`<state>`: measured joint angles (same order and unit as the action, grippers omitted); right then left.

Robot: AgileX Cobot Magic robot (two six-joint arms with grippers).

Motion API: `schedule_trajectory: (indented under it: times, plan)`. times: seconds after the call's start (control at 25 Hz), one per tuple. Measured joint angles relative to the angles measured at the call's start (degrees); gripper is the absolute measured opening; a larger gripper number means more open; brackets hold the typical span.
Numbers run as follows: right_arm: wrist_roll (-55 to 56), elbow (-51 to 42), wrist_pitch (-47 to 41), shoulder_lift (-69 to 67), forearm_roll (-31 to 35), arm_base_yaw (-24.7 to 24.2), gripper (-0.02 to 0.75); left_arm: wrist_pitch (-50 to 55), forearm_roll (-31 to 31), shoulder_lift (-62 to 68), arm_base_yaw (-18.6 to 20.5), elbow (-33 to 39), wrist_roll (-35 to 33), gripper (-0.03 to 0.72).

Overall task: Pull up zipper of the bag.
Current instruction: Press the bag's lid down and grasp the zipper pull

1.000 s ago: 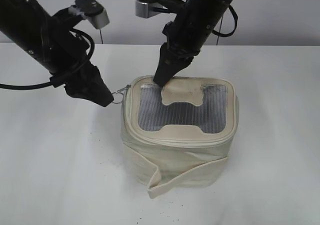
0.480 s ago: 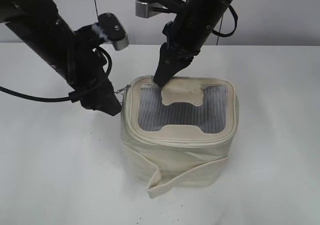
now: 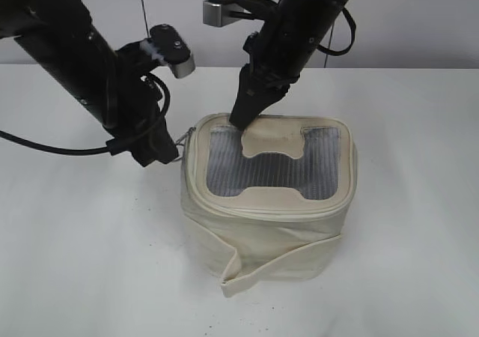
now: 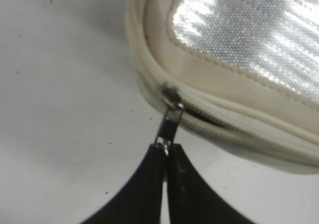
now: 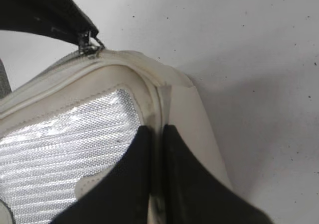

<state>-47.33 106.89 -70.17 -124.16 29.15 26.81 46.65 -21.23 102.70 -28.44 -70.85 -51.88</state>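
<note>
Two end effectors: both black, both at the small boxy cream-white fabric bag standing on the white worktop.
Left end effector: its two fingers are pressed together on the ring pull of a small silver metal slider; no gap shows between the tips in the left wrist view.
Slider relative to left end effector: just beyond the fingertips, with the pull stretched straight from the slider to the tips.
Zipper: thin cream zip track around the bag's top rim; it runs away from the slider to the right of the left end effector, the teeth showing dark along that stretch.
Right end effector: fingers nearly together, pinching a raised fold of the cream rim fabric at the bag's back edge.
Grey mesh panel: to the left of the right end effector's tips, touching the rim it grips.
Bag relative to both: between them in the exterior view, the left end effector at its upper left corner, the right end effector above its top edge.
Cream fabric strap: across the bag's lower front, well apart from both.
</note>
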Motion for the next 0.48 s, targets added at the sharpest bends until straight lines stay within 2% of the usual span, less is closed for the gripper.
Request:
schedule_trajectory:
  times: [0.48]
  plan:
    - [3.8,0.0,-0.1,0.0,-0.1,0.0,0.039,11.6,-2.3,-3.3,0.0,-0.4,10.5,-0.002]
